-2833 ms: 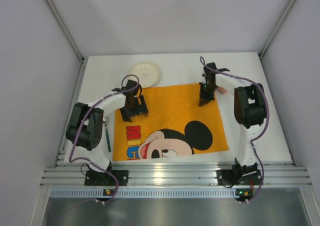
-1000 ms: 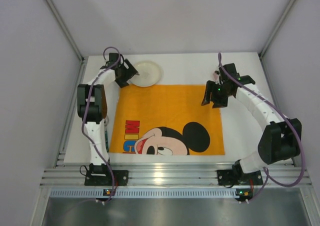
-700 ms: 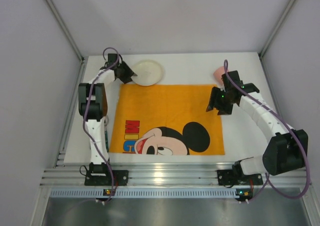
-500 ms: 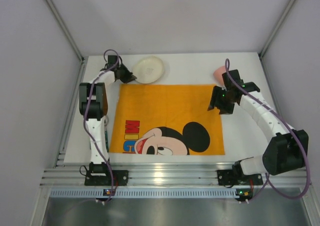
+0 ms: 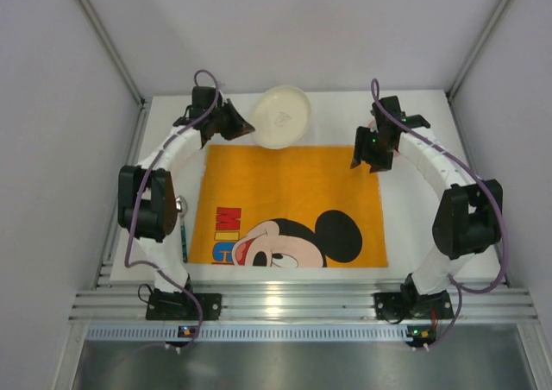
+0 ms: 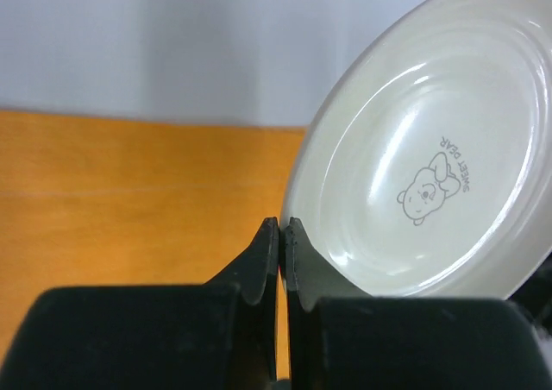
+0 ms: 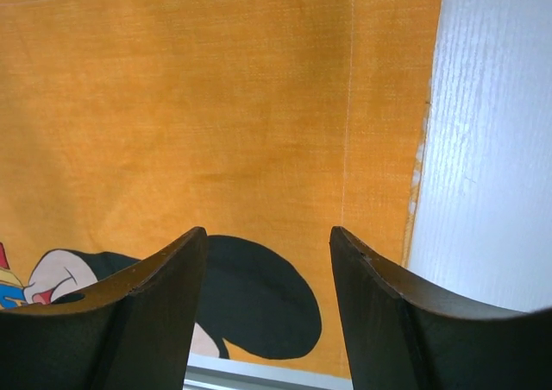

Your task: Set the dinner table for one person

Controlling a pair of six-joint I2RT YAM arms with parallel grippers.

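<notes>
1. I see the big white table [image 5: 336, 105] from above. It fills the floor of the booth, and both arms reach out over it.
2. An orange mat [image 5: 289, 204] with a cartoon mouse lies flat in the middle of the table.
3. My left gripper [image 5: 235, 128] is at the far left corner of the mat. It is pinched almost closed on the edge of a cream plate [image 5: 281, 116].
4. In the left wrist view the gripper [image 6: 282, 235] grips the rim of the plate [image 6: 431, 148]. The plate is tipped up, so I can look into it. A little bear is drawn inside.
5. My right gripper [image 5: 362, 159] is over the far right corner of the mat. It holds nothing.
6. In the right wrist view its fingers [image 7: 164, 278] stand wide apart. The mat's right edge [image 7: 216, 105] and the bare table [image 7: 492, 148] are below them.
7. What looks like a spoon [image 5: 184, 239] lies on the table just left of the mat, partly behind the left arm.
</notes>
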